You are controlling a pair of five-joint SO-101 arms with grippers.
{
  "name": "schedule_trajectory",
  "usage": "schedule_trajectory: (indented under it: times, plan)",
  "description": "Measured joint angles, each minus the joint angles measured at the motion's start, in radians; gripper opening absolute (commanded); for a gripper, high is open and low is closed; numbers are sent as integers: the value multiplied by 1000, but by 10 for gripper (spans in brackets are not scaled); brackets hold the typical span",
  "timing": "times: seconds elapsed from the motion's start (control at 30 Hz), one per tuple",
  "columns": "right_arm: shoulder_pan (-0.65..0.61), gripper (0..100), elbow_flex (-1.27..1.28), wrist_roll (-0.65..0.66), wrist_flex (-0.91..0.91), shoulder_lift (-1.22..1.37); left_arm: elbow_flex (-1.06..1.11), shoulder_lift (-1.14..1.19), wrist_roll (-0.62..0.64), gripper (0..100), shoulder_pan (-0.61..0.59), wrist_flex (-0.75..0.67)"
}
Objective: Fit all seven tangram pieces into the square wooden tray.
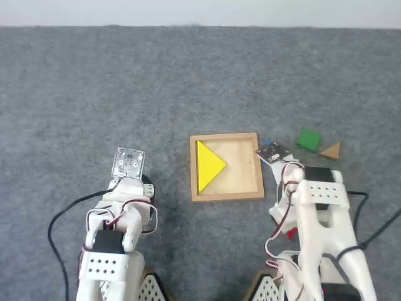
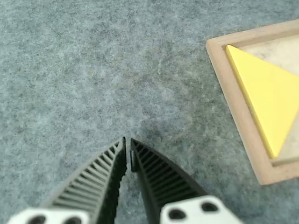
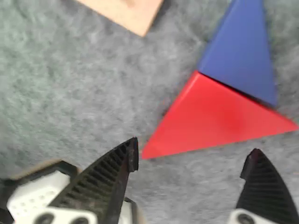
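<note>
One square wooden tray (image 1: pixel 225 197) sits mid-table on the grey felt (image 1: pixel 125 81), between my two arms; inside it I count one piece so far, a yellow triangle (image 1: pixel 208 165) flat against the wall on the left arm's side; at least five more lie outside on the right arm's side: a green piece (image 1: pixel 308 140) beside a tan triangle (image 1: pixel 331 151), a light blue piece by the tray, plus a red triangle (image 3: pixel 217 116) touching a blue triangle (image 3: pixel 243 51); right gripper (image 3: pixel 194 147) is spread wide over the red one, gripping nothing; left gripper (image 2: pixel 127 142) is pinched closed, empty, over bare felt near the tray.
</note>
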Motion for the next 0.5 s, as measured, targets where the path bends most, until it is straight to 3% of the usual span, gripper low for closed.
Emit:
schedule_trajectory:
  times: [0.37,0.5]
  plan:
    - [-12,351,3,-647,-186,175,0,0,0,14,0,0]
    - [46,350,-8,-717,-238,272,0,0,0,14,0,0]
